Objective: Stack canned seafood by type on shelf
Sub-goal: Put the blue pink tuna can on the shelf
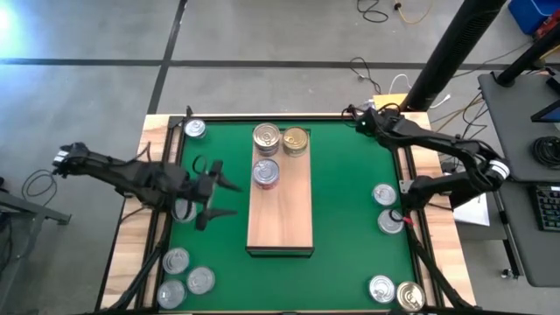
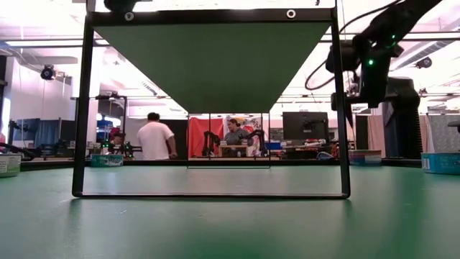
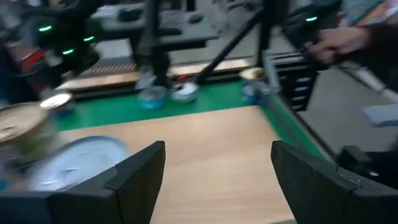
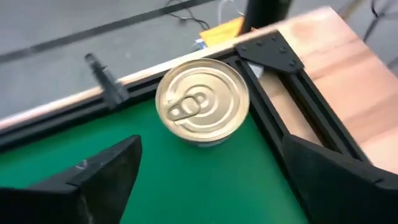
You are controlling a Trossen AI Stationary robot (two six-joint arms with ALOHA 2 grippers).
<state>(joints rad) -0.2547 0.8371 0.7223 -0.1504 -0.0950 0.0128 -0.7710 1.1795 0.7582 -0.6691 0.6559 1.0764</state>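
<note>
**A:** Looking down on the table, what lies nearest the lower edge of the frame?

**B:** Short round tins with pull-tab lids, standing on a green mat [image 1: 350, 227]. Three silver-topped tins [image 1: 175, 260] cluster at lower left. At lower right, a silver tin [image 1: 381, 288] sits just beside a gold-topped tin [image 1: 409, 296].

**A:** And the grippers?

**B:** At middle left, the left gripper [image 1: 220, 198] hovers over the mat beside the shelf. Its fingers are spread wide and hold nothing, and a half-hidden tin [image 1: 184, 210] lies beneath it. At middle right, the right gripper [image 4: 211, 162] is also spread wide and empty. Its wrist view shows a gold lid with a ring pull ahead of the fingers, in the mat's corner by a black bracket [image 4: 267, 50]. A pair of silver tins [image 1: 385, 194] stands near that arm.

**A:** Where is the shelf?

**B:** The shelf [image 1: 280, 219] is at the centre, a long light-wood board with a dark rim. Its lower half is bare. Towards its upper end stands a labelled tin [image 1: 266, 172] with a silver top and a red and blue side. Beyond that, a plain silver tin [image 1: 266, 137] and a gold tin [image 1: 296, 140] sit side by side, touching.

**A:** Is there anything farther up?

**B:** A lone silver tin [image 1: 194, 129] sits in the mat's upper left corner.
</note>
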